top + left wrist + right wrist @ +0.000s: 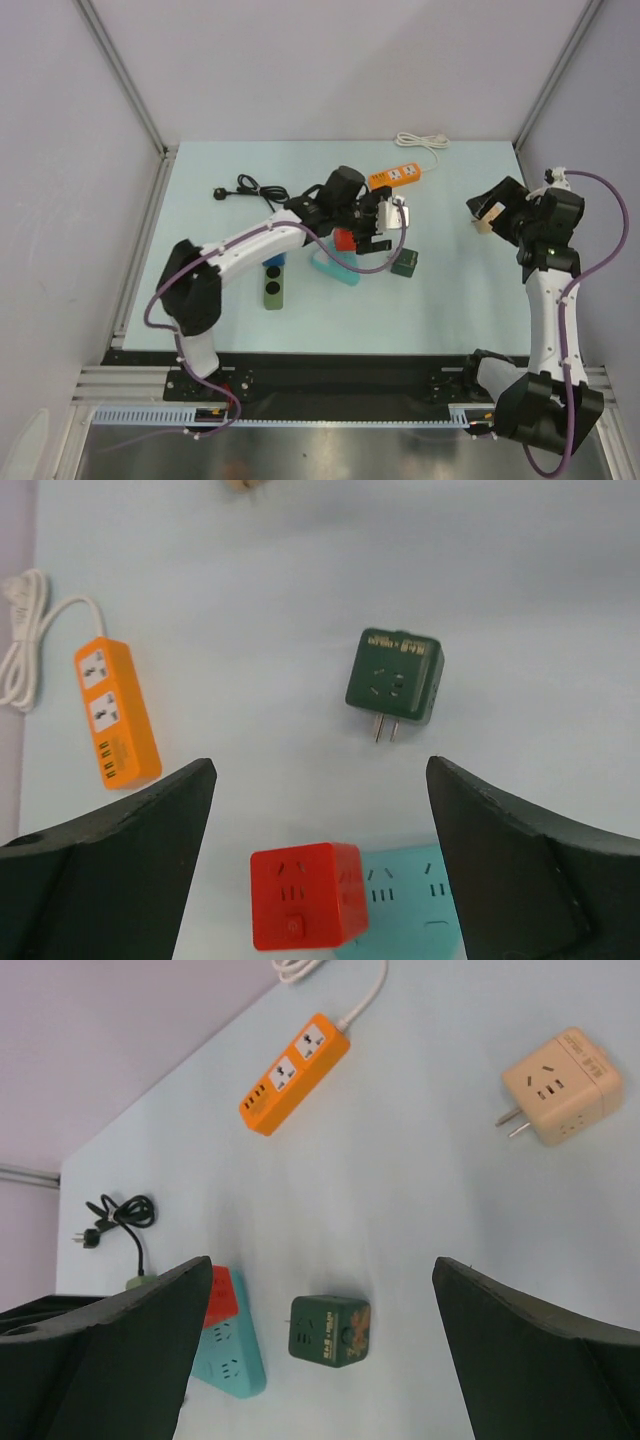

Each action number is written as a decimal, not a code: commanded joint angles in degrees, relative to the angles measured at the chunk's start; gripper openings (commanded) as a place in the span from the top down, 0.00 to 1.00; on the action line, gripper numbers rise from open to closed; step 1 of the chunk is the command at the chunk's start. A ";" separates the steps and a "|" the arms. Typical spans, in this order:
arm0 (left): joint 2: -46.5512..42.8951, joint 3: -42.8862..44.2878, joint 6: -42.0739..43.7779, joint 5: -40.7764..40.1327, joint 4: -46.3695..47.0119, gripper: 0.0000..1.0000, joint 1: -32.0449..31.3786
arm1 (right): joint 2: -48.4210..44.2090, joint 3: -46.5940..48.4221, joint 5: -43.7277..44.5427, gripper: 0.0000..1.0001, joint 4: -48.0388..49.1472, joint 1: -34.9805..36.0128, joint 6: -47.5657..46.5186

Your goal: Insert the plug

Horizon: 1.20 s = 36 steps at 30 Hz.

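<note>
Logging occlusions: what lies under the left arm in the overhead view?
A red cube adapter and a teal socket strip show partly beneath its wrist. A dark two-hole block pokes out under the forearm. The parts of them that the arm covers cannot be seen.

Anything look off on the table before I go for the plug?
Nothing looks damaged or spilled. Only oddity: the plug lies far left, away from the open left gripper and right gripper, both empty.

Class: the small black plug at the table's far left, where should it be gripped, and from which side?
Grip the plug by its body, not its looped cord, from straight above: it lies flat on the table.
</note>
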 commanded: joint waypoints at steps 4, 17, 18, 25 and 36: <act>9.64 9.09 12.86 2.63 -3.53 0.06 -1.03 | -4.39 -3.11 -6.71 0.00 7.25 -2.40 5.17; 22.48 16.05 11.80 3.08 -5.64 0.07 -4.89 | -7.21 -4.25 -7.68 0.01 9.80 -5.13 7.63; 22.57 15.79 11.81 3.25 -5.73 0.07 -4.98 | -6.95 -4.51 -7.94 0.01 10.07 -5.13 7.81; 26.25 18.06 9.61 2.82 -5.73 0.08 -5.07 | -7.39 -5.13 -9.00 0.01 11.21 -6.01 8.87; 29.78 20.97 9.08 2.36 -7.66 0.31 -4.63 | -7.48 -5.22 -9.79 0.01 11.83 -6.27 8.69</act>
